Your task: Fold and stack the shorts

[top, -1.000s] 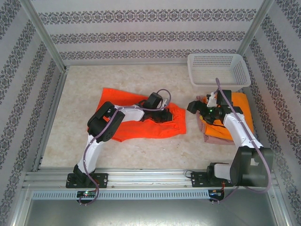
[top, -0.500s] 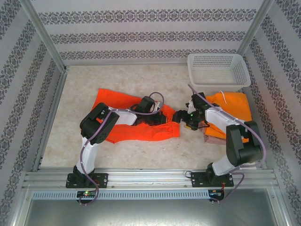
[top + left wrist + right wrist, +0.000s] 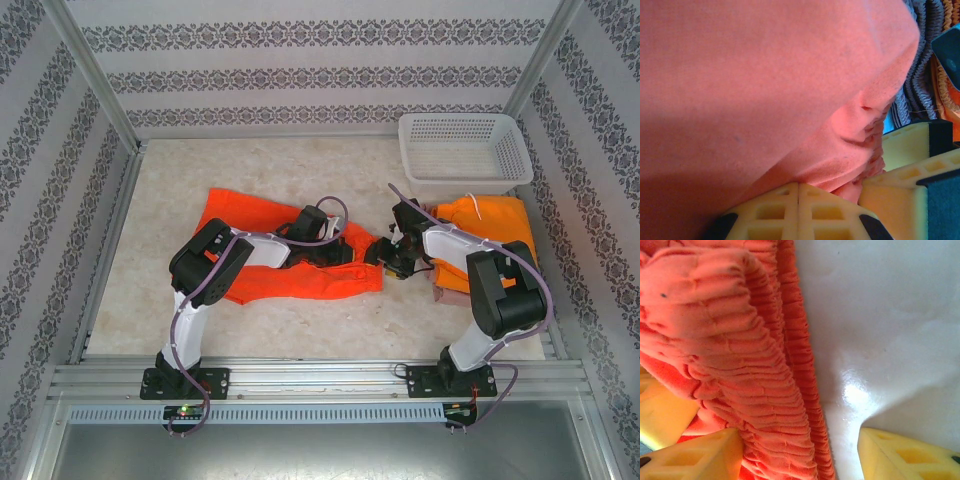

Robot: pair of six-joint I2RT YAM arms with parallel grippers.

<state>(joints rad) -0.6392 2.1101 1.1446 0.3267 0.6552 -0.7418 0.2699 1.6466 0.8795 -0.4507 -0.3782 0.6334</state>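
Left hand (image 3: 348,250): pressed together on a fold of the red-orange shorts (image 3: 245,215). In the wrist view the cloth lies beyond the closed fingers (image 3: 765,215).
Right hand (image 3: 385,258): partly spread. The elastic waistband lies between the fingers (image 3: 695,455), against one pad and clear of the other, and is not yet pinched.
Change, right arm: it has swung off the folded pile at the right and come to the waistband edge of the red-orange shorts, with the jaws narrowing from a wide spread.
Change, garment: the red-orange shorts have shifted slightly leftward under the left hand's pull.
Meaning: a two-handed hold is probably being set up to fold the last garment. The other two already look folded and stacked.
Red-orange shorts, location: spread mid-table (image 3: 300,165), between the two arms and left of the pile.
Pile: orange shorts (image 3: 495,225) lie on top of dusty pink shorts (image 3: 438,293), partly hidden by the right arm.
Basket (image 3: 460,180): white mesh, in the far right corner. No garment is seen inside. The pile lies outside it, just beside its near wall.
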